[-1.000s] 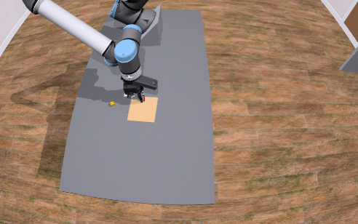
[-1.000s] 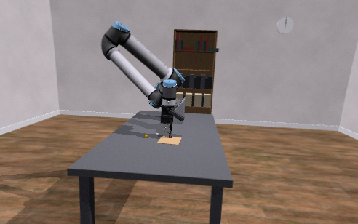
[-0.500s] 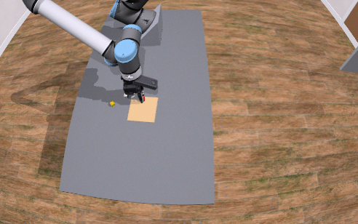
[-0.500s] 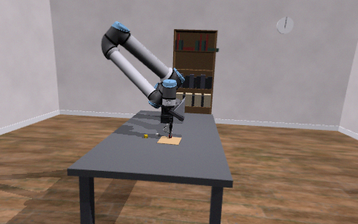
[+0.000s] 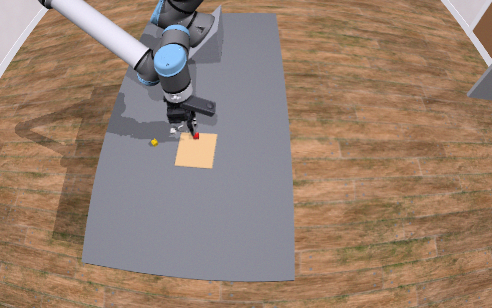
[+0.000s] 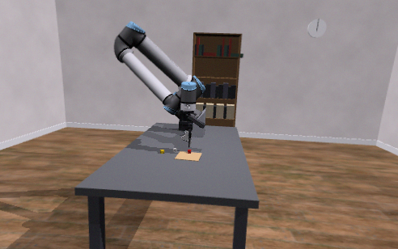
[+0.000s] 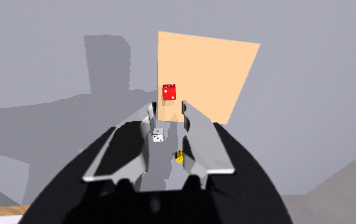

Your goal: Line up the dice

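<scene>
The red die [image 5: 196, 135] sits flat on the tan mat [image 5: 196, 150], close to the mat's edge nearest the robot base. It also shows in the wrist view [image 7: 169, 92] just beyond my fingertips, and in the exterior view [image 6: 189, 151]. My gripper [image 7: 169, 102] hangs just above the die, with its fingers apart and nothing between them. The white die [image 7: 158, 135] lies on the grey table off the mat, under the gripper. The yellow die [image 5: 154, 142] lies on the table to the left of the mat.
The grey table [image 5: 200, 200] stands on a wooden floor, with the robot base at its far end. A bookshelf [image 6: 217, 78] stands against the back wall. The arm's shadow falls on the table left of the mat.
</scene>
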Robot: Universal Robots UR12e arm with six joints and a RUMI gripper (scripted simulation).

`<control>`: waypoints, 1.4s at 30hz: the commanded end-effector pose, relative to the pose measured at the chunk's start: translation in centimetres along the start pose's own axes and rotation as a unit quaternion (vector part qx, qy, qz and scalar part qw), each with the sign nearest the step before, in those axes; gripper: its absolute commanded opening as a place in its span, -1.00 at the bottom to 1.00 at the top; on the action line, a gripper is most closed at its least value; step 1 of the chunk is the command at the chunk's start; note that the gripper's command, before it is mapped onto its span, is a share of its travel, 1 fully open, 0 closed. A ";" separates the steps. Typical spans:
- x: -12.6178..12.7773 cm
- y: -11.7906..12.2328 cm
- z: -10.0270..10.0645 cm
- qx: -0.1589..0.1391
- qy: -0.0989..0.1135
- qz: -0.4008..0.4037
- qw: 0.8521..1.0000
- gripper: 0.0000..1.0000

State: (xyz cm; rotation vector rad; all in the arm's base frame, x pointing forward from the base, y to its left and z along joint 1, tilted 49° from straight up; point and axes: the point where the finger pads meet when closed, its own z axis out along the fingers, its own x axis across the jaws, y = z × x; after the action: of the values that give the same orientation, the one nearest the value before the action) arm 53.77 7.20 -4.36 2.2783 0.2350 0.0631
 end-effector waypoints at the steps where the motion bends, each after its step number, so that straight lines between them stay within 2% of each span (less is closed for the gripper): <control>1: 0.1 0.0 -2.1 0.000 -0.001 0.000 1.000 -0.58; 8: 0.1 0.0 -4.5 0.000 -0.001 0.000 1.000 -0.58; 14: 0.1 0.0 -5.0 0.000 -0.001 0.000 1.000 -0.58; 15: 0.1 0.0 -5.0 0.000 -0.001 0.000 1.000 1.00; 37: 0.0 0.1 -5.0 0.000 -0.001 0.000 1.000 1.00; 39: -0.3 1.6 -4.8 0.001 -0.001 -0.001 1.000 1.00; 42: -1.8 6.4 -3.9 0.001 -0.001 -0.005 1.000 1.00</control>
State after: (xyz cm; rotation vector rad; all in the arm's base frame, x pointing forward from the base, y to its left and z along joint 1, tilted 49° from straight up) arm 53.03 9.42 0.06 2.2776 0.2347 0.0561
